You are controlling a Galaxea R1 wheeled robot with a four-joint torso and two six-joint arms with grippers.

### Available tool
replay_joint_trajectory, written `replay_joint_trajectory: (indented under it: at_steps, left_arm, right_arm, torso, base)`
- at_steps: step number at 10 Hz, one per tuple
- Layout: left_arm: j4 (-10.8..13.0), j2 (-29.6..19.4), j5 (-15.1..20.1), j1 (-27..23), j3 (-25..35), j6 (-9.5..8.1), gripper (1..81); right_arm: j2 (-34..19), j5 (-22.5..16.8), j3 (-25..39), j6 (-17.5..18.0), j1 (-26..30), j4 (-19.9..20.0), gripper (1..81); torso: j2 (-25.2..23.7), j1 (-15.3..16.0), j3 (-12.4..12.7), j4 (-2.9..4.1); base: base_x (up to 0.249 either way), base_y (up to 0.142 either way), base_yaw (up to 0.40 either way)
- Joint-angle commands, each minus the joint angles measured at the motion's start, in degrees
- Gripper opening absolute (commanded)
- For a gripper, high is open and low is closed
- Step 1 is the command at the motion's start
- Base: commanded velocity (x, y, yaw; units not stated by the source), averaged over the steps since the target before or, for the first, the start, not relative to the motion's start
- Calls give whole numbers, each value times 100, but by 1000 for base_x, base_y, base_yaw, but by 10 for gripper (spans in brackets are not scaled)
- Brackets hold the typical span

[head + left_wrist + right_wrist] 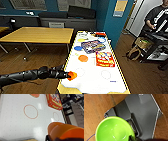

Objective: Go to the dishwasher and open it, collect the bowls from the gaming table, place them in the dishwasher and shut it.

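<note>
Head view advice: keep left tool (71, 75) clamped on orange bowls (65, 131), right tool gripping green bowl (114, 129) level, clear of tabletop (92, 75) rim.

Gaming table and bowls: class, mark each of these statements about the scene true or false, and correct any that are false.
1. The left gripper holds orange bowls above the near end of the gaming table. True.
2. The bowl seen close up in the right wrist view is blue. False: it is a green bowl.
3. A red game box lies on the table's white top. True.
4. The white top has no bowls left on it. False: an orange bowl, a blue bowl and a yellow bowl lie on it.
5. A person stands at the right, off the table. True.
</note>
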Motion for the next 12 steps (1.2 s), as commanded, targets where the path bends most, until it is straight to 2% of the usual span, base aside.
replay_joint_trajectory:
  at_steps: [1, 2, 4, 7, 8, 10, 12]
  left_arm:
    - [1678, -1317, -1166, 1939, 751, 20, 10]
    - [1950, -1317, -1553, 2483, 452, 20, 10]
    - [2318, -1116, -2087, 3265, -169, 38, 10]
    - [2617, -555, -2606, 4171, -1152, 64, 10]
    - [2732, -289, -2845, 4470, -1622, 64, 10]
    - [2873, 167, -3213, 4963, -2411, 73, 10]
    - [2899, 527, -3800, 5420, -3227, 82, 10]
  right_arm:
    - [-115, -297, 94, -26, 127, -182, 10]
    - [-115, -297, 94, -26, 93, -235, 10]
    - [-107, -297, 68, -26, 58, -279, 10]
    - [-107, -297, 59, -26, 22, -296, 10]
    - [-89, -288, 24, -26, -4, -340, 10]
    - [-45, -288, -63, -26, -84, -366, 10]
    - [33, -280, -291, -26, -215, -498, 10]
  torso:
    - [0, 0, 360, 0]
    - [0, -2, 502, 0]
    - [-2, -9, 826, 0]
    - [-11, -19, 1107, 0]
    - [-15, -26, 959, 0]
    - [-22, -33, 1018, 0]
    - [-24, -35, 1018, 0]
  base:
    - [0, 0, 0]
    - [0, 0, 0]
    - [0, 0, 0]
    - [0, 0, 0]
    - [0, 0, 0]
    - [0, 0, 0]
    - [0, 0, 0]
